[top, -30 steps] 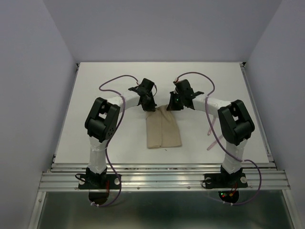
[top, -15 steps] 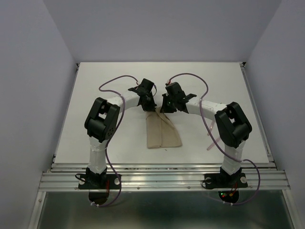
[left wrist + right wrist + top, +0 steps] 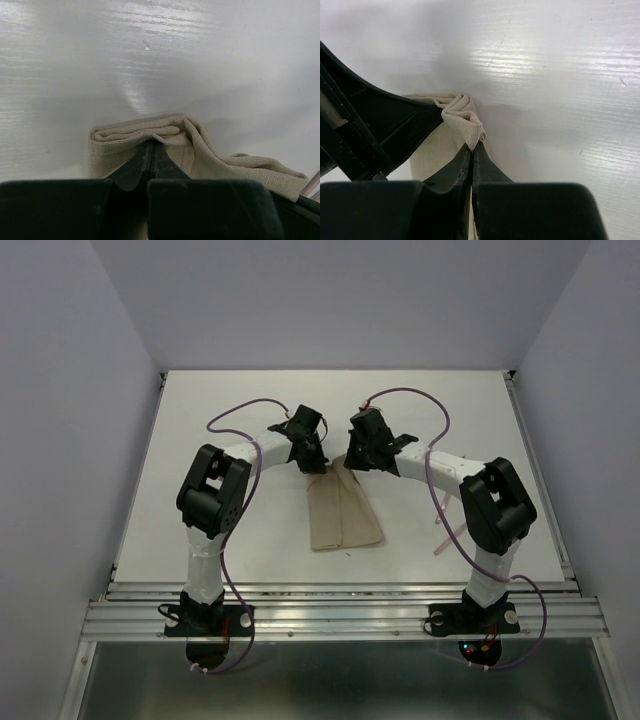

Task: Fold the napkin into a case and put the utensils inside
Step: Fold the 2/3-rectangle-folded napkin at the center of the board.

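Napkin [image 3: 342, 515] – beige-tan cloth, plain, folded into a narrow oblong of several layers. It lies flat near the middle of the white desk [image 3: 450, 420], between the two arms, long side running away from their bases. The far end is bunched and raised where both claws meet it.

Left claw [image 3: 312, 462] – fingers pressed together on the far left corner of the cloth; the wrist view shows stacked folds gathered at the tips.

Right claw [image 3: 350, 462] – fingers pressed together, pinching the far right corner, which is pulled up into a small peak just beside the left claw.

Utensils [image 3: 441, 539] – pale pinkish handles on the desk to the right of the napkin, well apart from it, partly hidden by the right arm; the metal ends cannot be made out.
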Robot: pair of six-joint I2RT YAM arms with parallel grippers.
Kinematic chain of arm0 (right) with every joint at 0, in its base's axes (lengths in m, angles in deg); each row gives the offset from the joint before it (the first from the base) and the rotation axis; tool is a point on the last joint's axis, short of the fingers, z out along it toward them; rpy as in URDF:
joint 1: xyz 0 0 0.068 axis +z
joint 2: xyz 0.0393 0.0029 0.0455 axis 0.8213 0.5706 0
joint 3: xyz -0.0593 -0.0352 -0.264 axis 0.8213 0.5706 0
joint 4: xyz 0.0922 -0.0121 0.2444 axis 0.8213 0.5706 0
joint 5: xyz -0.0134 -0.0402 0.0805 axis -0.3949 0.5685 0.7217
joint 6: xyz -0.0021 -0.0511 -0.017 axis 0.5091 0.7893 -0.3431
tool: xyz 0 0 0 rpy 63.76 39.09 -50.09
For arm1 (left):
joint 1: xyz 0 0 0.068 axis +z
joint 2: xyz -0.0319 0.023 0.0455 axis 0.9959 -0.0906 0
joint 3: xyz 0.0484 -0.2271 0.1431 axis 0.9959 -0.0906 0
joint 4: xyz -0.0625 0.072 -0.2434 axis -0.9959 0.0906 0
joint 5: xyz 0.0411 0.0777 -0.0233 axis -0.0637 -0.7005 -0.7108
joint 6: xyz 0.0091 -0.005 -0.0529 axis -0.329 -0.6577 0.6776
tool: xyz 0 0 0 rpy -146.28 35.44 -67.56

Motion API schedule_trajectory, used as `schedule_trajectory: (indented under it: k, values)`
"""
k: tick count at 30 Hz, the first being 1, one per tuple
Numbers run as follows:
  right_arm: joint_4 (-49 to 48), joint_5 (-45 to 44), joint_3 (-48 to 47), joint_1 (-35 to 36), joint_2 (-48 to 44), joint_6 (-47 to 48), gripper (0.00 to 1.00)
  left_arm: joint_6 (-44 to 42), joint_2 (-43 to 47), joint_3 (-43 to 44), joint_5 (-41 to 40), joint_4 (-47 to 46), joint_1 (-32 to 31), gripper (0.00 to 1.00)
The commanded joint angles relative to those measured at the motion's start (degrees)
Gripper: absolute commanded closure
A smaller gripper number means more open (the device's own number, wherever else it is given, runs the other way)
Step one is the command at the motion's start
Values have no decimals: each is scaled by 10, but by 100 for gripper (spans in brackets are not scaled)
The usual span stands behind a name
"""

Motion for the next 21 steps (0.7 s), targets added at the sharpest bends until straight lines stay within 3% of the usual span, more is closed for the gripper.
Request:
schedule_trajectory:
  k: [1,7,21]
  values:
    - [-9,-31,-12,6,-22,-26,99,-3,10,-16,-7,18,0,100]
    - [-4,-34,-13,6,-15,-60,99,-1,8,-11,-8,21,1,100]
    - [66,-132,-46,11,15,-95,99,0,10,-16,-8,18,1,100]
